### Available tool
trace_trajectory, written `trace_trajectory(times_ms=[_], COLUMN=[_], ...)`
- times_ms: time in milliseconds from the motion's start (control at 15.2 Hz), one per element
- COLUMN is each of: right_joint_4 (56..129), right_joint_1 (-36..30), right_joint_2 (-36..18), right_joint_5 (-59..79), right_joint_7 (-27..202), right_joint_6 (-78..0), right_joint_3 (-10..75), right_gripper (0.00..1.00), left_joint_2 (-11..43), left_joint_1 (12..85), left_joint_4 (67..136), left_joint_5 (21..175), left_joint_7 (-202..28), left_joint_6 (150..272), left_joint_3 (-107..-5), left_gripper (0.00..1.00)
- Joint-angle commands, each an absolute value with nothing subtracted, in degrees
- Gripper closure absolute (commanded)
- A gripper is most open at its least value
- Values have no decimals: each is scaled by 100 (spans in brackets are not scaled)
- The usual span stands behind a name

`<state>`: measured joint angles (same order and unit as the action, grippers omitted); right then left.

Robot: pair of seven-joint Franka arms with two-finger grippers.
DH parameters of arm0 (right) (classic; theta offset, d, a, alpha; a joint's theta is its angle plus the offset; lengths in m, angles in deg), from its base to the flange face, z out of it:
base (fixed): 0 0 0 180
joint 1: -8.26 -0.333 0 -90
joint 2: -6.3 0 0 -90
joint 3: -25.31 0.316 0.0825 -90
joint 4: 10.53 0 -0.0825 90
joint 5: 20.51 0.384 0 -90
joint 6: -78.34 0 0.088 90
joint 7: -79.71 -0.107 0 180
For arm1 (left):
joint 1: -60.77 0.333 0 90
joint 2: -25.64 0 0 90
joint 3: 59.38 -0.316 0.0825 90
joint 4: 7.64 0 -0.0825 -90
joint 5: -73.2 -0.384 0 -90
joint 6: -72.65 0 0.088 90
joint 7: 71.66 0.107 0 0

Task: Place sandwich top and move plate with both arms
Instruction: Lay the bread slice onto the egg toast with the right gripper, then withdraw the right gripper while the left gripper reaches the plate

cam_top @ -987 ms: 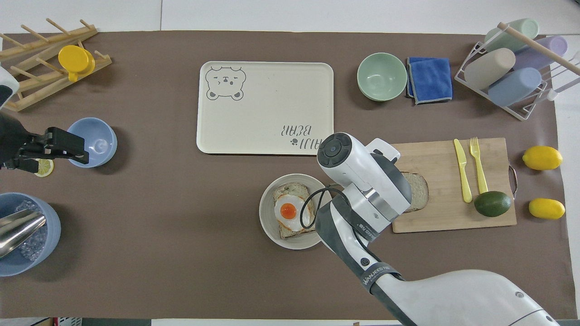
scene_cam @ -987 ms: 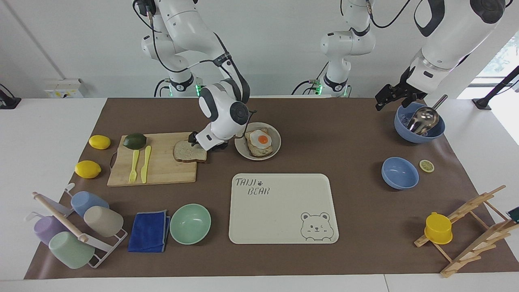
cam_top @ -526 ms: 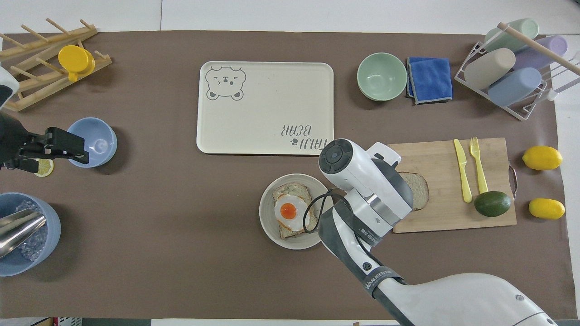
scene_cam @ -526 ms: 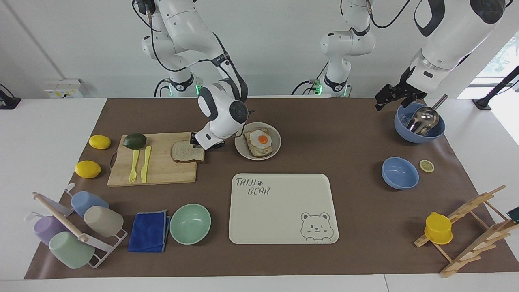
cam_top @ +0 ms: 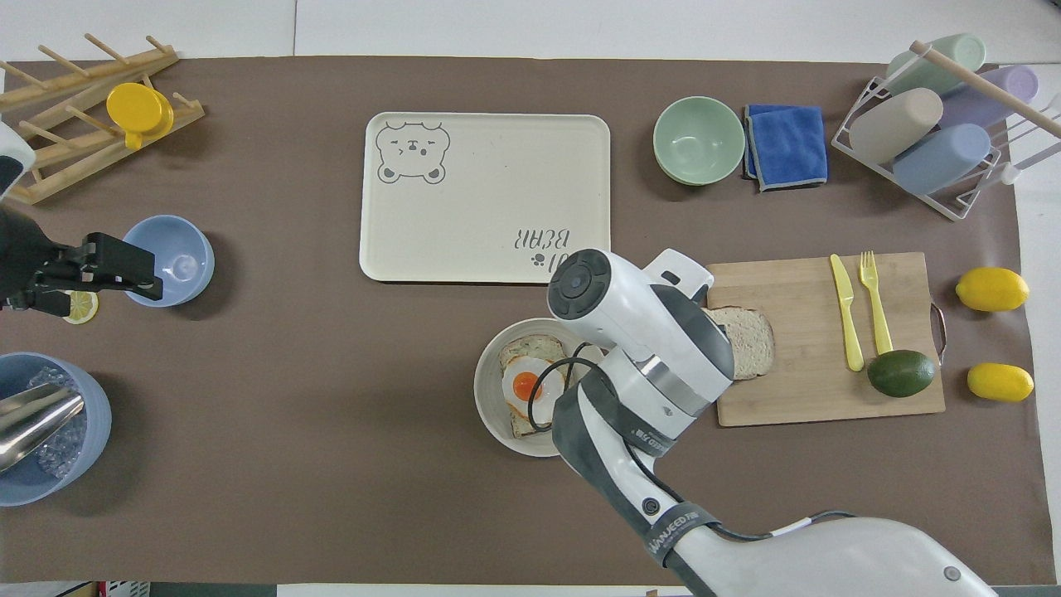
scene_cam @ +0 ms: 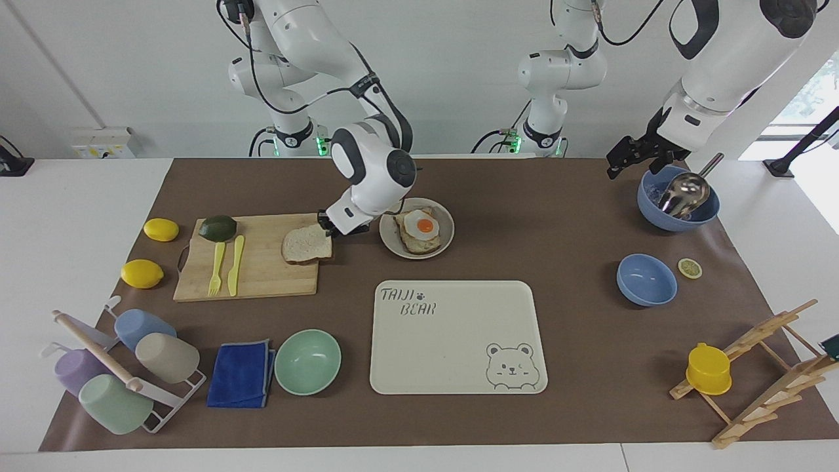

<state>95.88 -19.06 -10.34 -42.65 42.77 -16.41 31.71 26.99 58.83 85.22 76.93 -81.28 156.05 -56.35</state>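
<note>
Sandwich top [scene_cam: 307, 244] lies on the wooden cutting board [scene_cam: 262, 278], at the corner of the board closest to the plate [scene_cam: 448, 231]. Its edge on the plate's side is tipped up a little, while the rest still rests on the wood. My right jaws are clenched on that raised edge, low over the board's end, with my right arm [scene_cam: 373, 172] bent down above them. From overhead, the wrist of that arm covers the grasped edge and part of the plate's rim.

The plate sits on the worktop just beside the board, toward the left arm's end, and carries a toasted slice with a fried egg [scene_cam: 420, 227] on it. The cream bear-print tray [scene_cam: 459, 341] lies farther from me than the plate.

A yellow fork [scene_cam: 215, 269], a yellow knife [scene_cam: 235, 265] and an avocado [scene_cam: 217, 227] share the board, well apart from the slice.

My left arm [scene_cam: 714, 72] waits at its own end of the worktop. Its jaws are released and empty, hanging near the lemon slice beside the small empty blue bowl.
</note>
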Motion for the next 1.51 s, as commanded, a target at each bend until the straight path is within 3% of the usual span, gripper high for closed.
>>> trace_trajectory(times_ms=[0, 132, 263, 461, 921, 1053, 1118, 1184, 1250, 1447], right_joint_4=[8223, 7711, 7700, 8007, 8773, 8746, 8720, 8659, 8598, 8404], right_joint_1=[-1959, -2300, -2626, -2987, -3032, -2997, -2988, -2971, -2962, -2576], right_joint_2=[-1452, -1610, -1654, -1690, -1584, -1611, -1611, -1611, -1611, -1279], right_joint_5=[-4318, -4266, -4196, -3703, -3668, -3607, -3467, -3387, -3395, -3387], right_joint_7=[4271, 4218, 3869, 3112, 2908, 2917, 2908, 2917, 2943, 3162], right_joint_6=[-606, -367, -532, -1672, -2334, -2571, -2650, -2756, -2792, -2617], right_joint_3=[3821, 3902, 3911, 3955, 3964, 3964, 3964, 3964, 3955, 3946], right_gripper=[100, 100, 100, 100, 100, 57, 45, 16, 0, 0], left_joint_2=[2845, 2845, 2845, 2845, 2845, 2845, 2845, 2845, 2845, 2933], left_joint_1=[5954, 5954, 5954, 5954, 5954, 5954, 5954, 5954, 5954, 5919], left_joint_4=[8675, 8675, 8675, 8675, 8675, 8675, 8675, 8675, 8675, 8675], left_joint_5=[7698, 7698, 7698, 7698, 7698, 7698, 7698, 7698, 7698, 7698], left_joint_7=[-8133, -8124, -8124, -8124, -8133, -8124, -8133, -8133, -8133, -8168], left_joint_6=[15694, 15694, 15694, 15694, 15694, 15685, 15694, 15694, 15694, 15641], left_joint_3=[-5586, -5586, -5586, -5586, -5586, -5586, -5586, -5586, -5586, -5586], left_gripper=[0, 0, 0, 0, 0, 0, 0, 0, 0, 0])
